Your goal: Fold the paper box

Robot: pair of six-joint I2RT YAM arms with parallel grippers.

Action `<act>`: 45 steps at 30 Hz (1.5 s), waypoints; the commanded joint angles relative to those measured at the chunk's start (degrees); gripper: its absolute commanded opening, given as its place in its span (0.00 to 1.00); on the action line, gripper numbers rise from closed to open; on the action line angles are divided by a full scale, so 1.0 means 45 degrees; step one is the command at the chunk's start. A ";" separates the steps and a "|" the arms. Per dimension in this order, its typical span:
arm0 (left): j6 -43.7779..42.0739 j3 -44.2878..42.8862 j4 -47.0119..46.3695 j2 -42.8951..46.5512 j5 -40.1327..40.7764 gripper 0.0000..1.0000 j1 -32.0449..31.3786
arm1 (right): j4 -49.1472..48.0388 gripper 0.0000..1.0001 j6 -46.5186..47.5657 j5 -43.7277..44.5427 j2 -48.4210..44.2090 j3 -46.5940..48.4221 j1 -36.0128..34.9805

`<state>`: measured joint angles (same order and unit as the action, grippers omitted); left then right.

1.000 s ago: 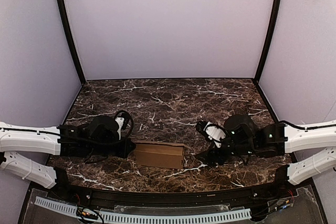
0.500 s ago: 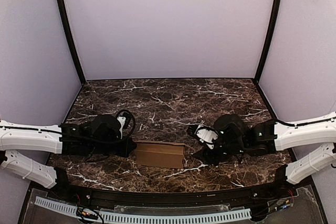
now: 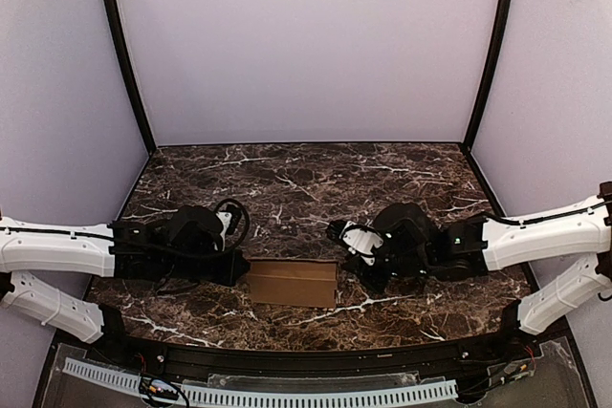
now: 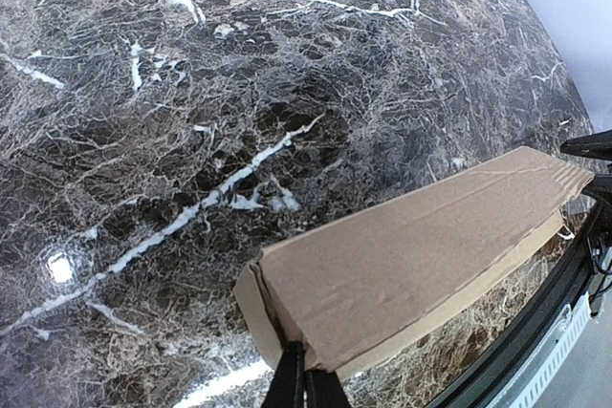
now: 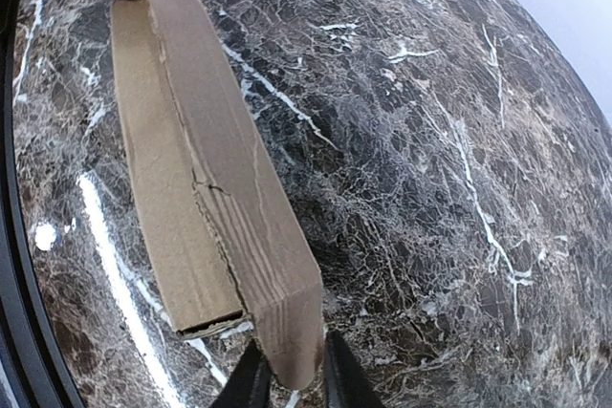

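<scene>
The paper box is a slim brown carton lying flat near the table's front edge, between my two grippers. My left gripper is shut, its joined fingertips pressed against the box's left end, where a narrow end flap shows. My right gripper is at the box's right end. In the right wrist view its two fingers stand on either side of the box's bent end flap and close against it. The box runs away from that gripper toward the left one.
The dark marble table is walled by pale panels with black corner posts. Its front edge and a black rail run just below the box. A cable loop rides on the left wrist.
My right arm has moved left to the box's right end, and its jaws have closed from wide open onto the end flap. The left arm and the box have stayed put.
</scene>
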<state>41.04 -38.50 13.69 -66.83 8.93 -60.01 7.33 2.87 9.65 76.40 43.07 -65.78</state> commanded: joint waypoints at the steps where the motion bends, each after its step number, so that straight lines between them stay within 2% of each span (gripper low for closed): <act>1: 0.0009 -0.0233 0.1516 -0.0137 -0.0380 0.00 -0.0070 | -0.0470 0.10 0.0156 0.0329 0.0180 0.0426 -0.0105; 4: 0.0013 -0.0289 0.1593 -0.0067 -0.0314 0.00 -0.0079 | -0.0458 0.00 0.0100 0.0295 0.0171 0.0492 -0.0159; 11: 0.0201 -0.0211 0.1615 0.0047 0.0117 0.00 -0.0188 | -0.0377 0.00 -0.0455 -0.0413 0.0085 0.0702 -0.0197; 19: 0.0374 -0.0394 0.1626 -0.0108 0.1451 0.01 -0.1078 | -0.0203 0.00 -0.1877 -0.0840 -0.0332 0.0795 -0.0194; 22: 0.0480 -0.0455 0.1480 -0.0333 0.1603 0.04 -0.1317 | -0.0060 0.00 -0.2227 -0.0978 -0.0589 0.0839 -0.0197; 34: 0.0610 -0.0177 0.0649 -0.0261 0.1661 0.04 -0.1528 | -0.0033 0.00 -0.2545 -0.1252 -0.0570 0.0639 -0.0299; 41: 0.0600 -0.0223 0.0675 -0.0033 0.2002 0.13 -0.1528 | 0.0197 0.00 -0.2611 -0.0878 -0.0256 0.0663 -0.0426; 45: 0.0546 -0.0229 0.0795 0.0142 0.2228 0.14 -0.1528 | 0.0517 0.00 -0.2577 -0.0604 -0.0134 0.0645 -0.0461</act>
<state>43.79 -39.62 17.23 -67.81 17.65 -66.50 8.80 -8.08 6.09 74.98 45.12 -67.09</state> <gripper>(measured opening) 0.139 0.006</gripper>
